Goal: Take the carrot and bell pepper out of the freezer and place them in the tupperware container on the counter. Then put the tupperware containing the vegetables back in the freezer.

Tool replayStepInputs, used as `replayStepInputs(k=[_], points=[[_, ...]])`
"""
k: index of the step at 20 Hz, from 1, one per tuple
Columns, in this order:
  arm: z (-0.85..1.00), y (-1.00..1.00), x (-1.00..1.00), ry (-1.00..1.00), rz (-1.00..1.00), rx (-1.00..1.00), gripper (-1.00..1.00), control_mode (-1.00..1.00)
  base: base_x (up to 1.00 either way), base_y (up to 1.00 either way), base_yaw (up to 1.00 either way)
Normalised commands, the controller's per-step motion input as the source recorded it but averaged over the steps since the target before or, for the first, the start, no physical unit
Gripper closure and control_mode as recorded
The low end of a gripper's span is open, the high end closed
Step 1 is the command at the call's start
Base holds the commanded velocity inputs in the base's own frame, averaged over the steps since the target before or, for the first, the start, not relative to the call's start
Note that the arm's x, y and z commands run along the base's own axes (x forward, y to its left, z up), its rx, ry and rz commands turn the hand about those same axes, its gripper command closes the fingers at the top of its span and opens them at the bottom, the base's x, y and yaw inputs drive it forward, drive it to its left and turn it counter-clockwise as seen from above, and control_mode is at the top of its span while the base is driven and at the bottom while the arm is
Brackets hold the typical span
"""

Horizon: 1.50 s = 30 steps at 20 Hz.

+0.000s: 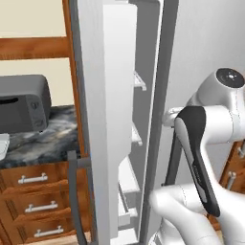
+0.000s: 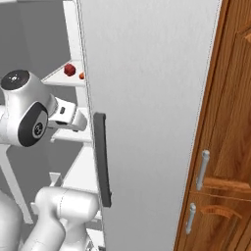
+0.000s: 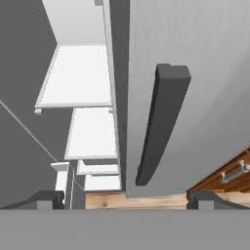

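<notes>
Freezer: the tall grey freezer (image 2: 59, 44) with white shelves stood open, its door swung out to the left.
Bell pepper: the small dark-red lumpy bell pepper (image 2: 69, 69) sat on a high white shelf (image 2: 59, 79).
Carrot: the small orange carrot (image 2: 81, 76) lay just beside the pepper, partly hidden by the shut grey fridge door (image 2: 147, 98), so its long way could not be told.
Fingers: the gripper (image 3: 125, 199) had its two dark fingers (image 3: 45, 199) spread wide and held nothing.
Way to go: the vegetables lay above the hand and deeper in, so the next reach probably needs to go up and in.
Bench: the black marbled stone bench (image 1: 38, 139) lay far left, past the open door.
Tupperware container: the light-grey tray box (image 1: 3, 145) sat at the bench's left edge.
</notes>
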Motion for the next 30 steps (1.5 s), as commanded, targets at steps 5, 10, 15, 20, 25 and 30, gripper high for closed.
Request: replayStepInputs(k=[5,10,15,20,25,30], points=[[0.00,0.00,0.00,0.00,0.00,0.00,-1.00,1.00,0.13,0.60,0.00],[0.00,0.00,0.00,0.00,0.00,0.00,-1.00,1.00,0.14,0.46,0.00],[0.00,0.00,0.00,0.00,0.00,0.00,-1.00,1.00,0.63,0.07,0.00],[0.11,0.00,0.01,0.00,0.00,0.06,-1.00,-1.00,0.10,0.00,0.00],[0.49,0.00,-0.01,-0.10,0.00,0.21,-1.00,-1.00,0.00,0.00,0.00],[0.38,0.00,0.23,-0.08,-0.01,0.20,-1.00,-1.00,0.00,0.00,0.00]])
